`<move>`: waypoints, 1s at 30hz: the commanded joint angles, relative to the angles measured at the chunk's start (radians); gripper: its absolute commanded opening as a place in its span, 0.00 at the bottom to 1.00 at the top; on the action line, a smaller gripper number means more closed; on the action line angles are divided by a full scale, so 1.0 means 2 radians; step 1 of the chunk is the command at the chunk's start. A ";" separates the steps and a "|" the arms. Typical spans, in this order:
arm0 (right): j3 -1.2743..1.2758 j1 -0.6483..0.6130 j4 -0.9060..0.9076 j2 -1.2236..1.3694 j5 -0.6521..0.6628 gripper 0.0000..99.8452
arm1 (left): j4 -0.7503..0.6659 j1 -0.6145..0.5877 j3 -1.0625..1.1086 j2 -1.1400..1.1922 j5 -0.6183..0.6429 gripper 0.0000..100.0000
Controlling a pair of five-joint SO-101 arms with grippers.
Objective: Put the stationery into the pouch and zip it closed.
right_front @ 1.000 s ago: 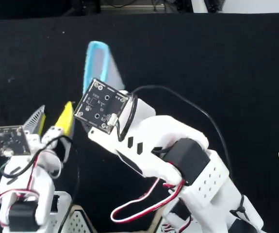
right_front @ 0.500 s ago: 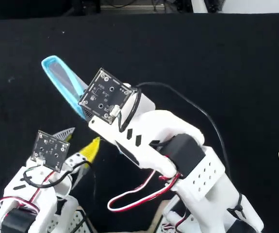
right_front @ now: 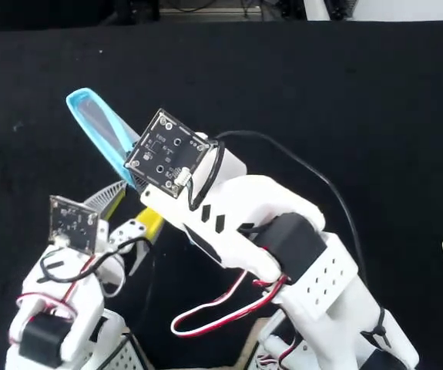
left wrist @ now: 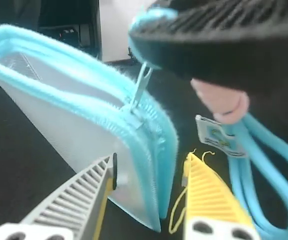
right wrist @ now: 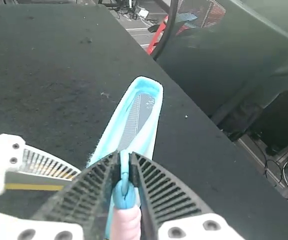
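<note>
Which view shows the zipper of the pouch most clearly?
The left wrist view: the zipper and its pull are close and side-on. The right wrist view looks along the pouch end-on. The high view gives its blue rim, partly behind the right arm.

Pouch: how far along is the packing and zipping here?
Done: packing seems over, though the pouch hides its contents. In hand: the right gripper is shut on one end of the pouch, holding it up; the open left gripper sits astride its zip edge, near the zipper pull. Left: drawing the zip shut; how much is closed is unclear.
</note>
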 commanded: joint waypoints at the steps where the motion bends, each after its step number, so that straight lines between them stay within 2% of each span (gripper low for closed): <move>1: -0.004 0.010 -0.008 -0.007 0.004 0.01 | -0.059 -0.013 0.034 0.003 0.007 0.23; 7: -0.003 0.049 -0.010 -0.005 0.004 0.01 | -0.064 -0.062 0.037 0.003 0.004 0.23; 20: 0.019 0.052 -0.009 -0.007 0.003 0.01 | -0.069 -0.066 0.033 0.003 0.003 0.23; 30: 0.017 0.052 -0.010 -0.007 0.004 0.01 | -0.171 -0.065 0.061 0.006 0.021 0.23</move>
